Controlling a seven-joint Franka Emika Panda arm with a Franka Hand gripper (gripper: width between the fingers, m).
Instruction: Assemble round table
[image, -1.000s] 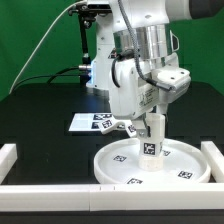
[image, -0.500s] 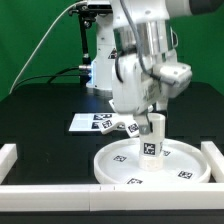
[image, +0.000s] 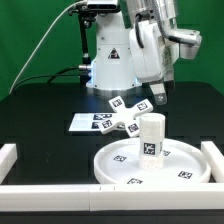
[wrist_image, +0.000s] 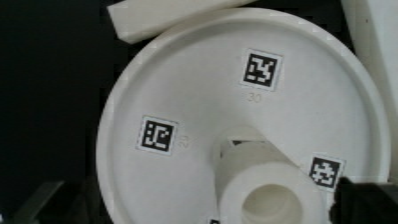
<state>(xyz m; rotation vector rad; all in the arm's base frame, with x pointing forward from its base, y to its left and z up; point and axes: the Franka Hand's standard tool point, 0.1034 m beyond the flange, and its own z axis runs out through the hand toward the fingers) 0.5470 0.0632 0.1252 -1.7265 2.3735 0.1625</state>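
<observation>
The large white round disc (image: 118, 166) lies flat at the front of the black table. A short cylindrical leg (image: 152, 135) stands upright on its middle, free of any grip. My gripper (image: 157, 95) hangs open above the leg, slightly toward the exterior view's right, with nothing between its fingers. The cross-shaped base (image: 124, 108) lies just behind the disc. From the wrist, I look down on the disc (wrist_image: 196, 90) and into the hollow top of the leg (wrist_image: 267, 192). The gripper (wrist_image: 210, 212) shows only as dark fingertips (wrist_image: 43, 205) at the picture's edge.
The marker board (image: 84, 122) lies behind the disc toward the exterior view's left. White border rails run along the front (image: 100, 196), the left (image: 8, 158) and the right (image: 214, 156). A piece of rail (wrist_image: 169, 18) also shows in the wrist view. The arm's white base (image: 110, 60) stands at the back.
My gripper opened off the leg and rose up toward the exterior view's right. The leg stays standing on the disc.
</observation>
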